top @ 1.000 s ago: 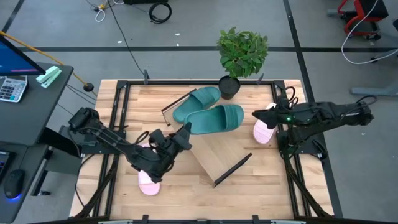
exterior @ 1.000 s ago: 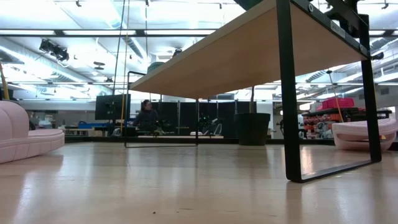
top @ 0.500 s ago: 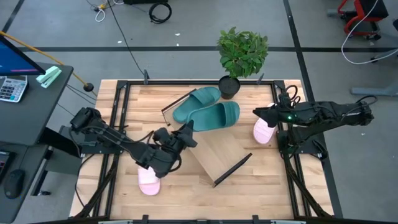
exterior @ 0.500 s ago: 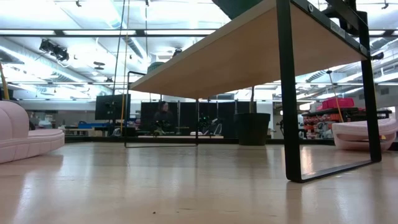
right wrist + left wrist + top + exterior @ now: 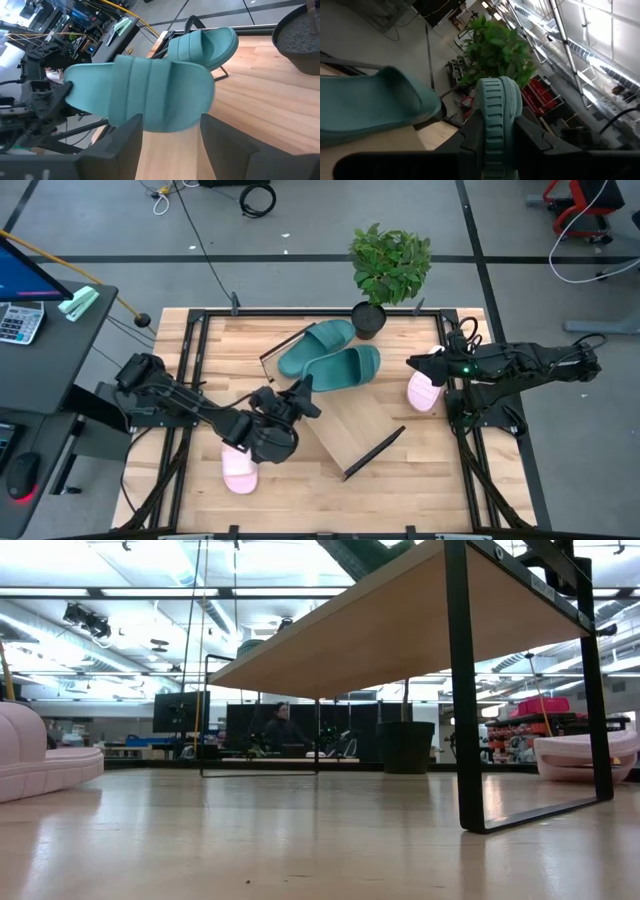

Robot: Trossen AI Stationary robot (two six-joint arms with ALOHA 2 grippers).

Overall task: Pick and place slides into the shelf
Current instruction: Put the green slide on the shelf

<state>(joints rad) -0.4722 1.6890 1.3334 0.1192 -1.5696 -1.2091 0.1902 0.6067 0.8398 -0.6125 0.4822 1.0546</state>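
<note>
The shelf (image 5: 352, 426), a light-wood board on black end bars, stands slantwise mid-table; the low view shows its underside (image 5: 400, 630). One teal slide (image 5: 318, 340) lies on its far end. My left gripper (image 5: 302, 392) is shut on a second teal slide (image 5: 345, 367) over the shelf; I cannot tell whether that slide touches the board. One pink slide (image 5: 238, 470) lies on the table near the left arm, another pink slide (image 5: 425, 390) at the right. My right gripper (image 5: 412, 363) hangs open above that pink slide and faces the held slide (image 5: 140, 95). My left gripper pinches the teal slide's heel end (image 5: 497, 131) between its two fingers; the ribbed edge shows between them. The fingers come level from the table's near-left side and lie along the slide. The slide reaches out from the fingers over the shelf, strap upward.
A potted plant (image 5: 372, 318) stands at the table's far edge, just behind the shelf. Black frame rails (image 5: 190, 350) run along the table's sides. A desk with a calculator (image 5: 20, 320) stands off to the left.
My left gripper has sunk toward the shelf with the teal slide and rolled its wrist. The slide has come lower, and its dark edge now shows farther down above the shelf top in the low view. My right gripper has kept still.
</note>
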